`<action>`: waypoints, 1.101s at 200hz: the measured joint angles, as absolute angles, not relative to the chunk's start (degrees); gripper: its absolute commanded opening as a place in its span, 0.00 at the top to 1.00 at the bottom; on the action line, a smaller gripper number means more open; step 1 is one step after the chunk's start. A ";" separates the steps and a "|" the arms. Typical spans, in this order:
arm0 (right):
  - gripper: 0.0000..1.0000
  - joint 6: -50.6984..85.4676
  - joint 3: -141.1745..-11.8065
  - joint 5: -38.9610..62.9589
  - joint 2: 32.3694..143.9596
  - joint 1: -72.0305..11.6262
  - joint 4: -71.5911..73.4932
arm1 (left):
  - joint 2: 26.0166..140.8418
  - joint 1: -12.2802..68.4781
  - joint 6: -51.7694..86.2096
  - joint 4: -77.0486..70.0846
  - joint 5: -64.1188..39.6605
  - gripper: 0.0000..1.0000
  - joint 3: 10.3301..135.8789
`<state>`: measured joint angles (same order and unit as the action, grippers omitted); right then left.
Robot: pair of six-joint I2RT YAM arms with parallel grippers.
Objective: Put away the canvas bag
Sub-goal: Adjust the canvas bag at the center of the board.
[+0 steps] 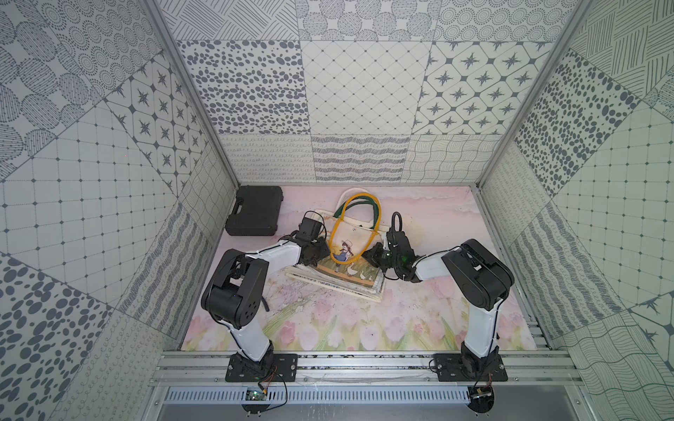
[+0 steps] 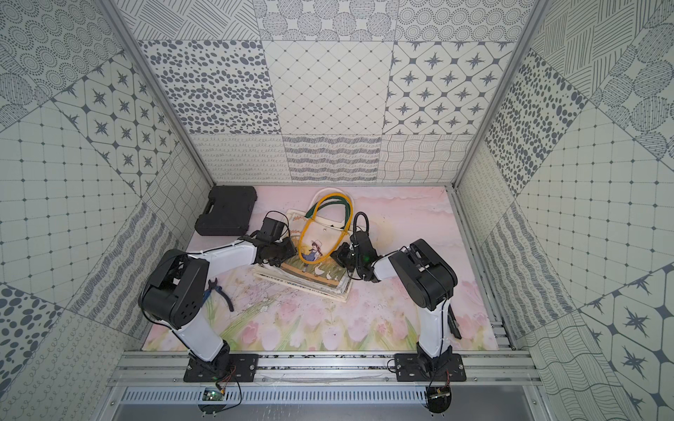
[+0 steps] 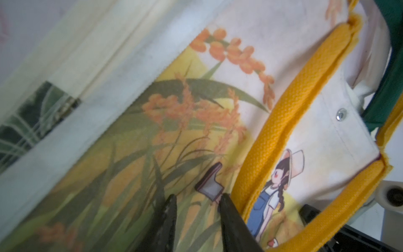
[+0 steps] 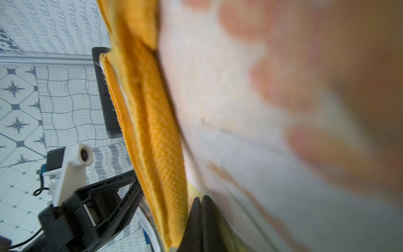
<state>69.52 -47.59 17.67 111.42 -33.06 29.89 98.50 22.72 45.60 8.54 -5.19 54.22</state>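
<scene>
Lying flat on top of a stack (image 1: pixel 368 291) of other bags, the bag (image 1: pixel 350 233) sits mid-mat (image 1: pixel 328 328). In both top views it is to the right of the case (image 1: pixel 255 209) and a little nearer the arms' bases. Its yellow handle (image 3: pixel 294 109) loops back over the printed girl, and a green handle (image 3: pixel 390 91) shows under the loop's far end. The left gripper (image 3: pixel 198 197) is at the bag edge nearest the case. Its fingers are parted over the cloth, and the print shows flat in the gap. The right gripper (image 4: pixel 200 199) is at the edge farthest from the case, just beside the yellow handle. Its fingers are clenched tip to tip. The case lies closed against the back corner of the mat, apart from the stack.
</scene>
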 measured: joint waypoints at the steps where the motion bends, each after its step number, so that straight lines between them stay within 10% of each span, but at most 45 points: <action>1: 1.00 69.52 -47.66 17.52 111.44 -33.10 29.80 | 98.50 22.72 45.60 8.54 -5.19 0.64 54.22; 140: 0.97 75.42 -48.90 12.75 115.85 -35.20 45.06 | 98.50 22.46 45.58 8.82 -4.91 0.64 54.22; 220: 0.96 73.06 -71.59 16.56 114.04 -29.67 32.36 | 98.37 22.46 45.58 8.47 -4.99 0.63 53.89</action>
